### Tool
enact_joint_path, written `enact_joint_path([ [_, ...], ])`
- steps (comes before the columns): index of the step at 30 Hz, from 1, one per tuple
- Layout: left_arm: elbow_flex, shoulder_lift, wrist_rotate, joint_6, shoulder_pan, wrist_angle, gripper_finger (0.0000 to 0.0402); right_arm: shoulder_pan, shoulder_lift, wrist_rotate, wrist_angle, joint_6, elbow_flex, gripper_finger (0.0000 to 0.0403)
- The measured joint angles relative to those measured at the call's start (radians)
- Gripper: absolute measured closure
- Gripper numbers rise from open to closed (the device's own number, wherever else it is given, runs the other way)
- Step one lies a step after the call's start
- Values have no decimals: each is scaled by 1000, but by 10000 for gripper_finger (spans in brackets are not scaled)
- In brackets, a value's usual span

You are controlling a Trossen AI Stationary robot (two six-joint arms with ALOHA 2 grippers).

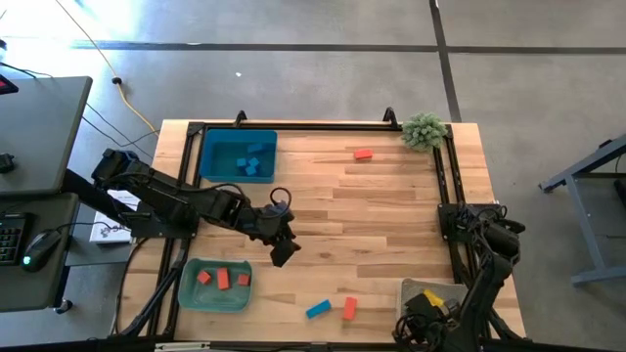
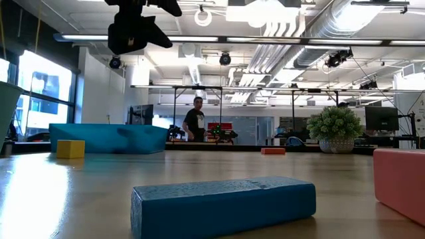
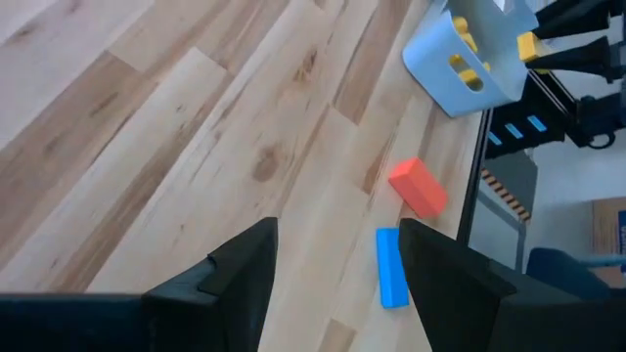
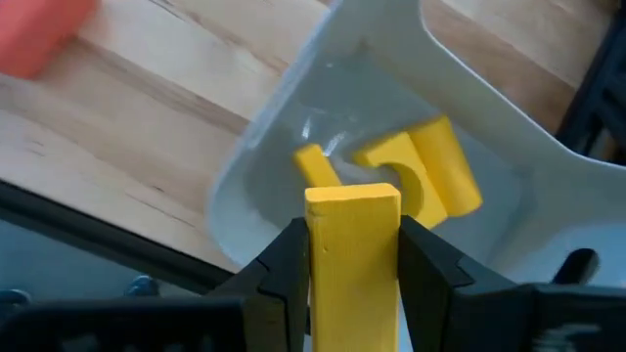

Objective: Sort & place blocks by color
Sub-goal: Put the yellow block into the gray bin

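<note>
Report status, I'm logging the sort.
Right end effector shut on yellow rectangular block above grey plastic bin. Left end effector open, empty. Nothing blocking.

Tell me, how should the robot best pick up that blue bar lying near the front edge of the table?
The blue bar lies flat on the table, with an orange block close off one end. I'd come straight down from above with the open left gripper and pinch its middle across the narrow width, fingers on the two long sides, which are clear. The right gripper is busy holding a yellow block.
</note>
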Motion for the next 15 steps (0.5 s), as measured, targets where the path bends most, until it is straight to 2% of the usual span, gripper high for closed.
enact_joint_path([
  [9,0,0,0,-7,6,29,197,-9,0,-30,-2,-46,-69,308],
  [15,0,0,0,-7,6,77,197,-9,-2,-1,4,-94,-81,308],
])
